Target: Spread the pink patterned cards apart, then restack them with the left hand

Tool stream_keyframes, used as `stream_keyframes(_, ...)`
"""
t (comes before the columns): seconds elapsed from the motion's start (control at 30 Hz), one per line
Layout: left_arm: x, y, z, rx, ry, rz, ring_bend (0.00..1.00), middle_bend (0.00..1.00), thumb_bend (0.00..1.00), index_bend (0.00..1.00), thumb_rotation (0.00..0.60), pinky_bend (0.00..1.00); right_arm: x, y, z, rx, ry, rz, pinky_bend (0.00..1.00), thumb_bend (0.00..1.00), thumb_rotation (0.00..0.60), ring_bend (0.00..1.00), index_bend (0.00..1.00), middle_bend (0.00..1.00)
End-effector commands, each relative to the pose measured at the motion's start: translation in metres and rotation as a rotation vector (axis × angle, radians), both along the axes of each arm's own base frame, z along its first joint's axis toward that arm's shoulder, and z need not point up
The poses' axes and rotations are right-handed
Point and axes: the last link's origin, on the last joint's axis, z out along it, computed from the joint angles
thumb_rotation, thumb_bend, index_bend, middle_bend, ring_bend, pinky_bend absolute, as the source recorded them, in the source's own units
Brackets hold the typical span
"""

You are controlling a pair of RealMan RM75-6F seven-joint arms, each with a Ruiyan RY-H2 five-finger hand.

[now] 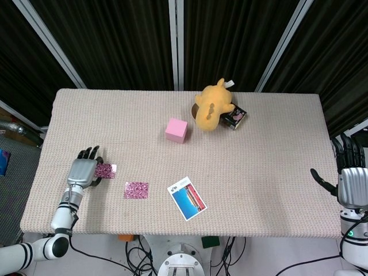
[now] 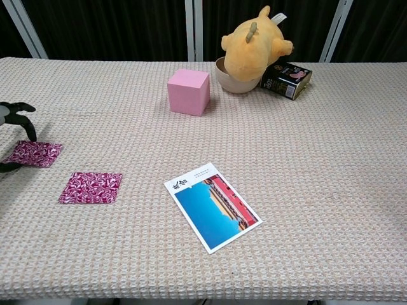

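- Pink patterned cards are seen apart near the table's (image 1: 276,144) left front: the nearer card (image 2: 91,187) lies flat, long axis left to right.
- Restacking is judged begun; the farther card (image 2: 35,153) is pinched at its left end by the left hand (image 1: 84,171).
- Next, it should be carried onto the nearer card.
- The right hand (image 1: 352,183) hangs off-table, empty, fingers apart.

Left hand (image 2: 13,121) mostly off-frame
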Motion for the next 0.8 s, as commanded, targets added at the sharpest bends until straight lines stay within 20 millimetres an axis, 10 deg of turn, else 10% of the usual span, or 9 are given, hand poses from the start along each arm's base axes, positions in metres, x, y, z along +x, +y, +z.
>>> stream_keyframes(0.03,0.005,-0.001,0.003,0.008,-0.024,-0.006,0.00,0.00,0.25,0.41,0.598,0.10,0.000,0.000,0.000,0.000,0.000,0.000,0.00,0.46,0.600,0.00,0.00,0.00)
stream_keyframes(0.8,0.076,-0.061,-0.004,-0.062,-0.055,-0.047,0.00,0.00,0.24,0.40,0.465,0.10,-0.011,-0.010,-0.007,0.043,-0.048,-0.001,0.00,0.46,0.600,0.00,0.00,0.00)
